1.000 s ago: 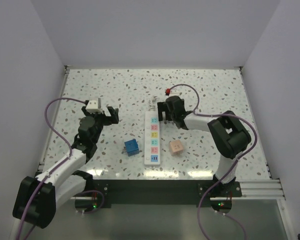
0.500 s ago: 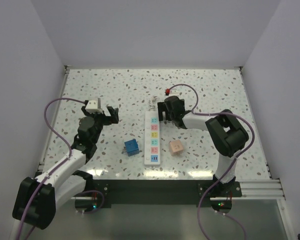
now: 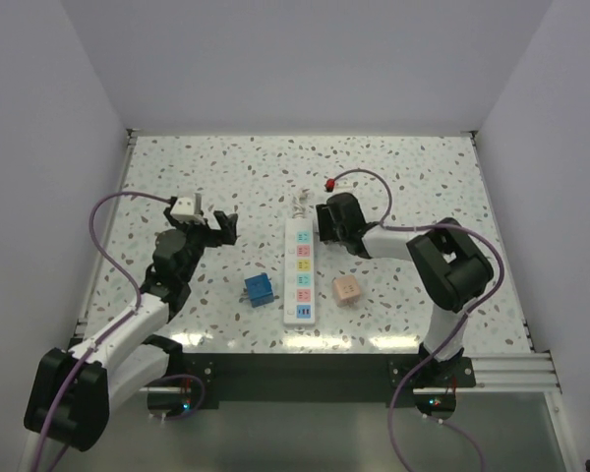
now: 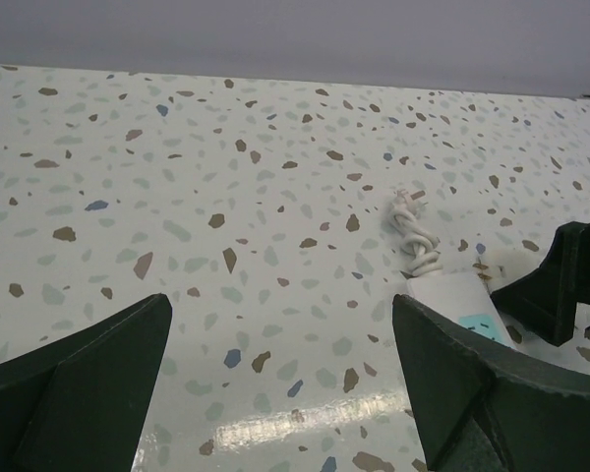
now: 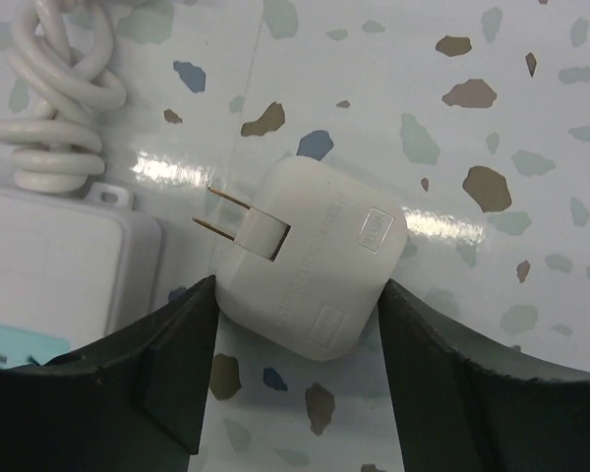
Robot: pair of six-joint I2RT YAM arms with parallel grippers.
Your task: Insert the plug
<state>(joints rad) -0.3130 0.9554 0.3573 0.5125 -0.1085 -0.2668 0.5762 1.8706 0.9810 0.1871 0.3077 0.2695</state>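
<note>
A white square plug (image 5: 310,265) lies flat on the speckled table, its two brass prongs pointing left toward the end of the white power strip (image 5: 49,256). My right gripper (image 5: 295,295) has its fingers pressed against both sides of the plug. From above, that gripper (image 3: 322,218) sits at the far end of the power strip (image 3: 299,270) and hides the plug. My left gripper (image 3: 208,224) hovers left of the strip, open and empty (image 4: 280,364). Its view shows the strip's end (image 4: 457,300).
The strip's coiled white cord (image 5: 64,108) lies just beyond its far end. A blue cube (image 3: 259,289) sits left of the strip and a tan cube (image 3: 346,289) right of it. A small red object (image 3: 330,182) lies behind the right gripper.
My right gripper's fingers have come in from wide open until they meet the plug's sides. The left arm has barely moved.
</note>
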